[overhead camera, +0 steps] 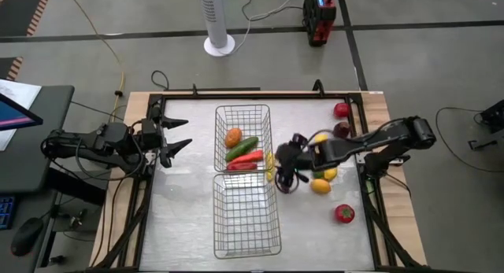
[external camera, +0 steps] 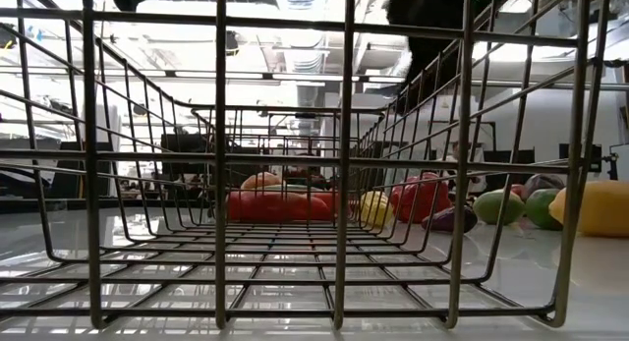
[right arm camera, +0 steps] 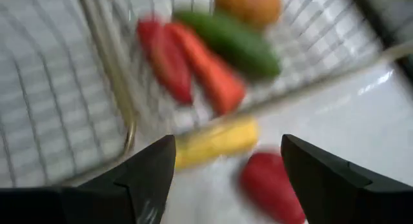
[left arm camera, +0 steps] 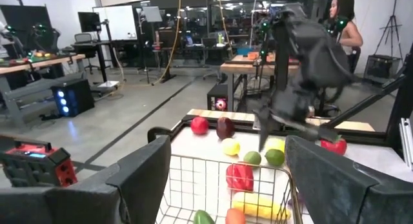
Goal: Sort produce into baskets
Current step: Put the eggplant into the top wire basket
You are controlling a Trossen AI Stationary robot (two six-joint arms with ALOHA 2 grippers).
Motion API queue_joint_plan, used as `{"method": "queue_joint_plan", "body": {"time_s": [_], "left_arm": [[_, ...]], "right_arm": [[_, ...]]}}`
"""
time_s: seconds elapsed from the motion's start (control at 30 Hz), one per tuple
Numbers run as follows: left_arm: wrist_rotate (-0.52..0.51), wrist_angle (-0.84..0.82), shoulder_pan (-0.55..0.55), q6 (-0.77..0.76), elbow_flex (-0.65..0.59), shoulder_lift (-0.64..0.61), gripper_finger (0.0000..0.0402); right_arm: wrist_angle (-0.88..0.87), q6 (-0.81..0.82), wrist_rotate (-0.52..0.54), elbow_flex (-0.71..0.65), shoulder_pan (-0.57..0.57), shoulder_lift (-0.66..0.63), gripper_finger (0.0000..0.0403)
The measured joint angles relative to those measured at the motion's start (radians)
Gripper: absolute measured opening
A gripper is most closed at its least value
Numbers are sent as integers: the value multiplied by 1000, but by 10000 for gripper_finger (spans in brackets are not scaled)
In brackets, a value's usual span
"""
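near basket [external camera: 344, 233]: wire mesh fills the view, nothing inside | far basket [external camera: 295, 125]: behind it, holding red peppers [external camera: 280, 205] and an orange piece [external camera: 260, 181] | counter [external camera: 580, 272]: yellow piece [external camera: 373, 208], red piece [external camera: 421, 198], dark piece [external camera: 450, 219], two green limes [external camera: 499, 206], large yellow lemon [external camera: 595, 207] lie right of the baskets | dark arm [external camera: 432, 27]: hangs above

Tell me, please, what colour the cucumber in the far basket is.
Green cucumber, clearest in the high view.

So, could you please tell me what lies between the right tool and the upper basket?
In the high view, a yellow piece lies on the table just outside the upper basket, between it and the right tool; the right wrist view shows it too.
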Motion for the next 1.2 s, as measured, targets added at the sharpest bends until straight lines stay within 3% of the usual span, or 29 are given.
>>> {"method": "queue_joint_plan", "body": {"time_s": [0.13,0.37,0.57,1.0,1.2], "left_arm": [[0,3,0,-11,0,0,292],[-1,14,0,-15,0,0,292],[-1,14,0,-17,0,0,292],[-2,19,0,-14,0,19,292],[-2,19,0,-11,0,19,292]], "right_arm": [[21,105,62,-89,72,1,304],[311,182,45,-241,163,1,303],[379,273,95,-329,207,16,303],[500,279,55,-354,207,202,298],[477,281,70,-354,205,184,250]]}}
